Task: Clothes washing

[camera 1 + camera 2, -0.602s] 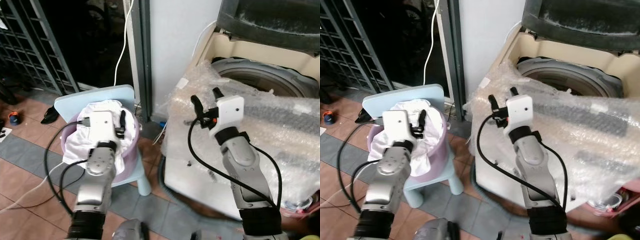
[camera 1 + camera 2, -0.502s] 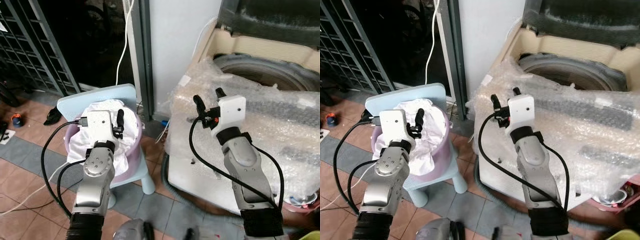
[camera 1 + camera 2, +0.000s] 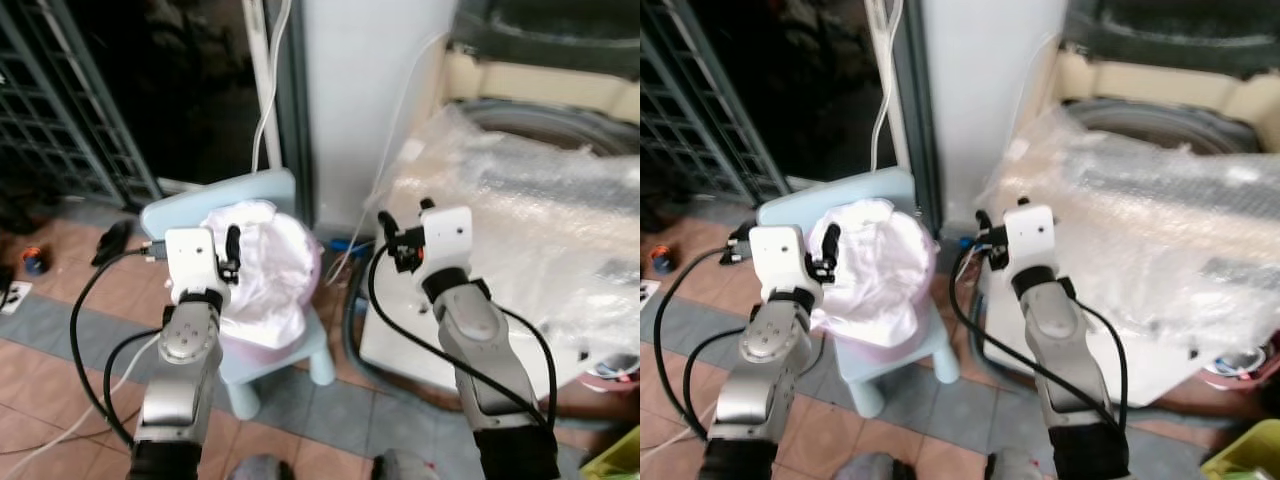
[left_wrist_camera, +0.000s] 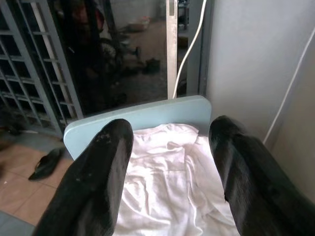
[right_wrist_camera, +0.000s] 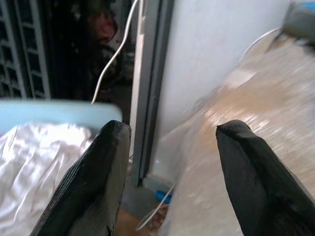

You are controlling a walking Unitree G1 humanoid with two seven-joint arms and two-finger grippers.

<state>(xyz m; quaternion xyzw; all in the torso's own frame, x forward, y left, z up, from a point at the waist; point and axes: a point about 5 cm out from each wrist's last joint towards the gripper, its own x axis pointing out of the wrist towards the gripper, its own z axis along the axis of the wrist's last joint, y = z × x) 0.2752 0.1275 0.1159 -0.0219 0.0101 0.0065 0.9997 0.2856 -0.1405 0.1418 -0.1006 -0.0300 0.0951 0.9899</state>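
Laundry (image 3: 265,265), white and crumpled, heaped in pink basin (image 3: 262,347); both tools (image 4: 167,162) (image 5: 170,167) spread apart, empty.

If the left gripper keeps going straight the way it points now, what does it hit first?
Probably the white clothes heaped in the pink basin on the blue chair. The left gripper, fingers open, frames them; past them stands the chair back. Depth is uncertain.

White clothes (image 3: 262,262) heaped in pink basin (image 3: 262,350), washing machine (image 3: 520,240) bubble-wrapped
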